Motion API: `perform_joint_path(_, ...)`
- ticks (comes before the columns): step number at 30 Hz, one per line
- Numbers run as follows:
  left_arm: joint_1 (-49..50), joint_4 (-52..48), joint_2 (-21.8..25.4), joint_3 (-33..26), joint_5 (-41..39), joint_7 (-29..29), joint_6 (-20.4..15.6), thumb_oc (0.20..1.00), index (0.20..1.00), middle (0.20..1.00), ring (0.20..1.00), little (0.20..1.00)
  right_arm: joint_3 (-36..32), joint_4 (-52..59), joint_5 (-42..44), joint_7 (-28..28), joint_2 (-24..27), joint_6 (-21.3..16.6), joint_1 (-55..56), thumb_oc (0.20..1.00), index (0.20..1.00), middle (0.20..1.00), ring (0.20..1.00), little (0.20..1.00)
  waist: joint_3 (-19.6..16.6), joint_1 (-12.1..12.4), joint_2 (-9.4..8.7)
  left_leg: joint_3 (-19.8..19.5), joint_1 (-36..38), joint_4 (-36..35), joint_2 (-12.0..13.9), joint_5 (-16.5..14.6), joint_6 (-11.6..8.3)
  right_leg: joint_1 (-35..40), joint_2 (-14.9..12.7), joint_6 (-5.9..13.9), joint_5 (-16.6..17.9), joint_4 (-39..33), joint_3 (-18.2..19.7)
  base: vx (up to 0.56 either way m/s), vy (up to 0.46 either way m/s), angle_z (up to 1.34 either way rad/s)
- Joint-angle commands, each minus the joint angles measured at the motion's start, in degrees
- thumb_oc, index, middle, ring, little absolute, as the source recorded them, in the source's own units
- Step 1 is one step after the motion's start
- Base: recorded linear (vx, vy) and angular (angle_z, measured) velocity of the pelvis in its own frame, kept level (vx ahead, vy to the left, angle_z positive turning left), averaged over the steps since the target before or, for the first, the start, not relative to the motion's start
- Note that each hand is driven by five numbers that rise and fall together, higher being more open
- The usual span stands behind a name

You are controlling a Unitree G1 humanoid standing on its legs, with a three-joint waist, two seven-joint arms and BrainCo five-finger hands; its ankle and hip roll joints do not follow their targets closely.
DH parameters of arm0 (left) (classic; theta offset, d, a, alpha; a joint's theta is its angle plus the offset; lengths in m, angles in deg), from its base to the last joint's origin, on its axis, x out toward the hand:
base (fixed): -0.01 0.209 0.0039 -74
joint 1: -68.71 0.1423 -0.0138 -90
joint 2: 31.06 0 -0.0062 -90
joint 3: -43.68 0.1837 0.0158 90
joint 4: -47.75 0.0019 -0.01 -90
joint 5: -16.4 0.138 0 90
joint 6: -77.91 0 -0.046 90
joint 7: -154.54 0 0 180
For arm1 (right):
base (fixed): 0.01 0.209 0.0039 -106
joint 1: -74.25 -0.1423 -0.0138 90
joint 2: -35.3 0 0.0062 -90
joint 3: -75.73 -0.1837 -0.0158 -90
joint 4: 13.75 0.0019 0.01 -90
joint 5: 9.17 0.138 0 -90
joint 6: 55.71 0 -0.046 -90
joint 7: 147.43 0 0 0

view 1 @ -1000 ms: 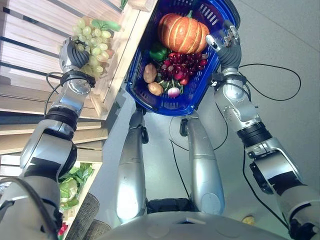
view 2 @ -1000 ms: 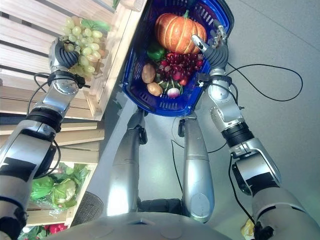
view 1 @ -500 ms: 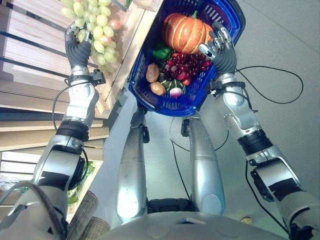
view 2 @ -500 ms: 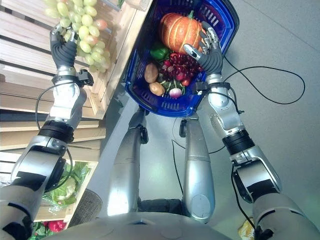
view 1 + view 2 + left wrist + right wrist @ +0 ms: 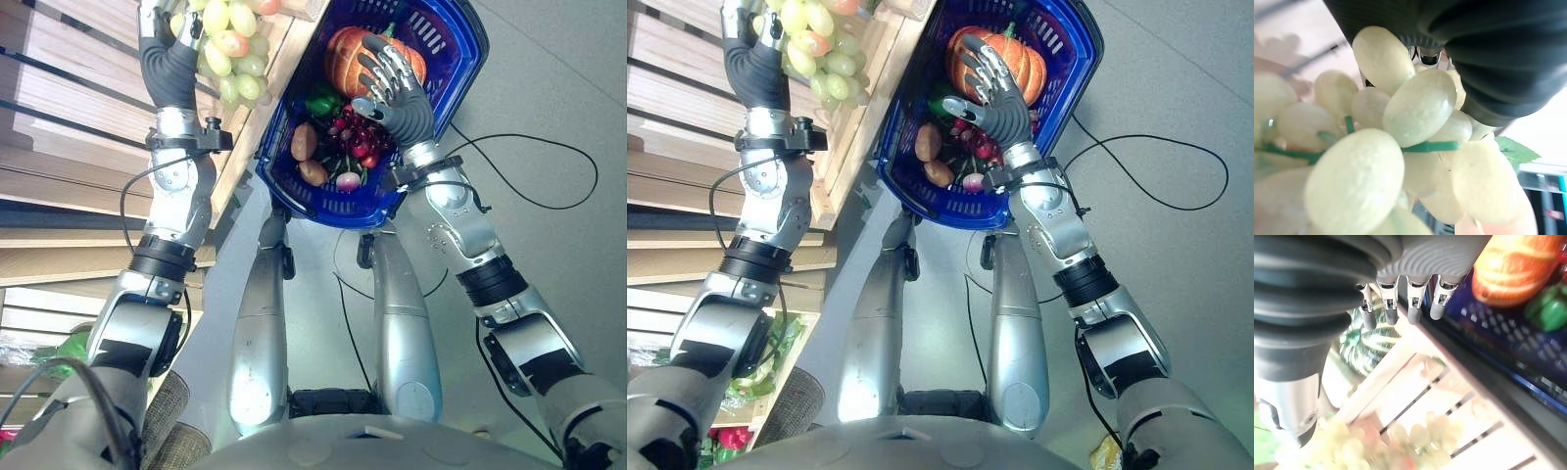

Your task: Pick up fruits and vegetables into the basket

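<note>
Far left, wooden slatted crates (image 5: 59,117) in tiers, running up the left side. Low down beside them, leafy greens (image 5: 759,367) in a lower crate.

Left hand (image 5: 167,59) raised high against the crate edge, fingers curled round a bunch of green grapes (image 5: 233,54); one or two grapes blush pink. In the left wrist view the grapes (image 5: 1415,112) crowd right up against the dark cover, green stem threading between them. The bunch hangs over the wooden crate rim, just left of the basket, not in it.

Centre: blue plastic basket (image 5: 460,73), mesh-walled, sitting beside the crates. Inside: orange pumpkin (image 5: 343,59) at the far end, green pepper (image 5: 318,101) near it, red cherries (image 5: 355,137) in the middle, two brown potatoes (image 5: 306,145) at the left wall, a radish (image 5: 347,180) nearest the robot.

Right hand (image 5: 397,93) over the basket's contents, fingers spread and fairly straight, holding nothing; it lies across the pumpkin and cherries. Right wrist view shows its fingertips (image 5: 1415,313) straight, with a striped watermelon (image 5: 1369,345) beyond.
</note>
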Motion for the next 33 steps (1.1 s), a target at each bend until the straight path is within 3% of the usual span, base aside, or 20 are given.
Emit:
perform_joint_path(1, -0.3, -6.4, -0.4, -0.6, 1.2, 2.2, -2.5, 0.2, 0.2, 0.2, 0.2, 0.2, 0.4, 7.1, 0.3, 2.2, -1.4, -0.6, 0.9, 1.0, 1.0, 1.0, 1.0, 1.0, -2.1, -0.2, 0.63, 0.0, -0.5, 5.3, -1.9, -5.2, 1.33, 4.0, 0.3, 5.14, 2.1, -5.1, 0.0, 0.0, 0.0, 0.0)
perform_joint_path(8, -2.6, -12.7, -1.5, 3.4, 0.7, 9.0, 1.4, 0.2, 0.2, 0.2, 0.2, 0.2, 2.4, 8.8, -0.4, 2.5, -2.8, 1.5, -1.9, 1.0, 1.0, 1.0, 1.0, 1.0, -2.1, 0.1, 0.57, 0.1, -0.1, 5.0, -2.1, -4.9, 1.63, 4.6, 0.1, 5.09, 2.8, -5.8, -0.3, 0.0, -0.004, 0.0)
perform_joint_path(17, -4.3, -17.3, -3.2, 7.2, -1.1, 13.7, 5.9, 0.2, 0.2, 0.2, 0.2, 0.2, 4.1, 9.2, -1.7, -0.1, -4.8, 2.7, -4.6, 1.0, 1.0, 1.0, 1.0, 1.0, -2.1, 0.4, 0.49, 0.0, 0.0, 5.1, -2.3, -4.9, 1.95, 4.9, 0.0, 5.06, 3.4, -6.2, -0.5, 0.0, 0.0, 0.0)
perform_joint_path(30, -4.6, -19.9, -5.0, 10.5, -3.4, 17.4, 7.5, 0.2, 0.2, 0.2, 0.2, 0.2, 5.6, 9.7, -1.2, -0.3, -5.9, 3.4, -5.9, 1.0, 1.0, 1.0, 1.0, 1.0, -2.1, 0.4, 0.03, 0.0, 0.0, 5.0, -2.5, -4.7, 2.25, 5.0, 0.2, 5.02, 4.0, -6.7, -0.7, 0.0, -0.005, 0.01)
perform_joint_path(31, -4.7, -20.0, -5.1, 10.7, -3.6, 17.4, 7.8, 0.2, 0.2, 0.2, 0.2, 0.2, 5.7, 9.7, -1.3, -0.4, -5.9, 3.4, -5.9, 0.74, 0.74, 0.74, 0.74, 0.74, -2.1, 0.3, -0.05, 0.0, -0.1, 5.1, -2.5, -4.7, 2.28, 5.0, 0.3, 5.01, 4.0, -6.6, -0.7, 0.0, 0.0, 0.0)
perform_joint_path(32, -4.8, -20.1, -5.2, 10.8, -3.7, 17.6, 8.2, 0.2, 0.2, 0.2, 0.2, 0.2, 5.8, 9.6, -1.2, -0.6, -5.9, 3.1, -6.0, 0.413, 0.413, 0.413, 0.413, 0.413, -2.1, 0.3, -0.14, 0.0, -0.1, 5.1, -2.5, -4.7, 2.3, 5.0, 0.3, 5.01, 4.1, -6.7, -0.7, 0.0, 0.0, 0.0)
perform_joint_path(33, -4.8, -20.1, -5.3, 11.0, -4.1, 17.7, 8.5, 0.2, 0.2, 0.2, 0.2, 0.2, 5.7, 9.6, -1.1, -0.6, -5.8, 3.0, -6.0, 0.2, 0.2, 0.2, 0.2, 0.2, -2.1, 0.3, -0.19, -0.1, -0.1, 5.2, -2.5, -4.7, 2.32, 5.0, 0.3, 5.02, 4.1, -6.7, -0.7, 0.0, 0.0, 0.0)
